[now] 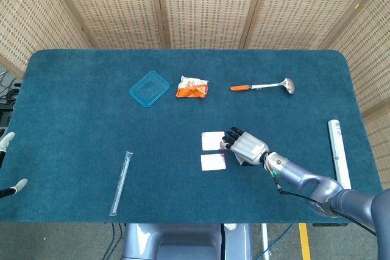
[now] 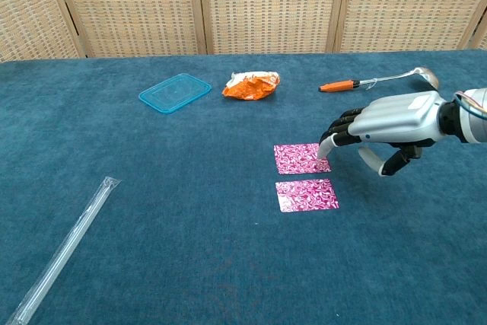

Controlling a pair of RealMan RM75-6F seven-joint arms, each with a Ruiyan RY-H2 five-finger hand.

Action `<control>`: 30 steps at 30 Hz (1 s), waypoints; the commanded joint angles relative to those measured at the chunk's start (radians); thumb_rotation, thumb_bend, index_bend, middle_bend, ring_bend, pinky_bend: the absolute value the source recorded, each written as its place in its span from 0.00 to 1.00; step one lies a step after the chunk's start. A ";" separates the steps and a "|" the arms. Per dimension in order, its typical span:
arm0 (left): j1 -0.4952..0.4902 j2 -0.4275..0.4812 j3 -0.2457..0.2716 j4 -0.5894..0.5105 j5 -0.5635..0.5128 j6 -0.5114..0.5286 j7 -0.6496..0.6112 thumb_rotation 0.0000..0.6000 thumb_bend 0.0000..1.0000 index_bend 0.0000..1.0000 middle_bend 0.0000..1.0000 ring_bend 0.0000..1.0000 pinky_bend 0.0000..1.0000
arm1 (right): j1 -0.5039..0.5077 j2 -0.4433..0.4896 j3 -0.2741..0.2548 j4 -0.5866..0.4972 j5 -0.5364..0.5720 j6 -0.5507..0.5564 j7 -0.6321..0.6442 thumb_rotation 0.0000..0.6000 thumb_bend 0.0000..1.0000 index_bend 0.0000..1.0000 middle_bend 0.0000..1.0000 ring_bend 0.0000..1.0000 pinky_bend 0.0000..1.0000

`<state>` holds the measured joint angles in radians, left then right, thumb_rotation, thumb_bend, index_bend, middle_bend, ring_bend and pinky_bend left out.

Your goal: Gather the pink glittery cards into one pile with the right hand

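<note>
Two pink glittery rectangular cards lay flat and apart on the blue felt table [image 2: 152,211]: far card [image 2: 301,158], near card [image 2: 307,195]. Right hand [image 2: 388,125] held nothing, fingers spread, fingertips [image 2: 326,145] at the far card's right edge; contact unclear. Left hand [image 1: 7,162] cut off at frame edge, open and holding nothing.

Blue table [image 1: 73,108] w/ wicker screens [image 1: 207,4] behind. Far side, L to R: clear blue lid [image 1: 149,88], orange snack bag [image 1: 192,87], ladle [image 1: 263,86] w/ orange handle. Clear plastic sleeve [image 1: 120,182] near front left. White tube [image 1: 339,156] at right edge.
</note>
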<state>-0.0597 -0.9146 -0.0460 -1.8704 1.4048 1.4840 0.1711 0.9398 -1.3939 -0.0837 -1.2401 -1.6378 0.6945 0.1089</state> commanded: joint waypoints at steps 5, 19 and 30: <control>0.001 0.000 0.000 0.000 -0.004 -0.001 0.001 1.00 0.05 0.00 0.00 0.00 0.00 | 0.010 -0.039 0.009 0.063 0.014 -0.019 0.014 1.00 0.93 0.14 0.11 0.00 0.00; 0.007 0.001 0.002 0.013 -0.012 -0.001 -0.012 1.00 0.05 0.00 0.00 0.00 0.00 | 0.035 -0.098 0.008 0.122 0.014 -0.051 0.012 1.00 0.93 0.14 0.11 0.00 0.00; 0.011 0.001 0.002 0.019 -0.013 0.001 -0.019 1.00 0.05 0.00 0.00 0.00 0.00 | 0.036 -0.103 -0.006 0.130 0.005 -0.048 0.010 1.00 0.93 0.14 0.11 0.00 0.00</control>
<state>-0.0491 -0.9134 -0.0436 -1.8510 1.3917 1.4853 0.1521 0.9771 -1.4980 -0.0883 -1.1106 -1.6324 0.6452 0.1195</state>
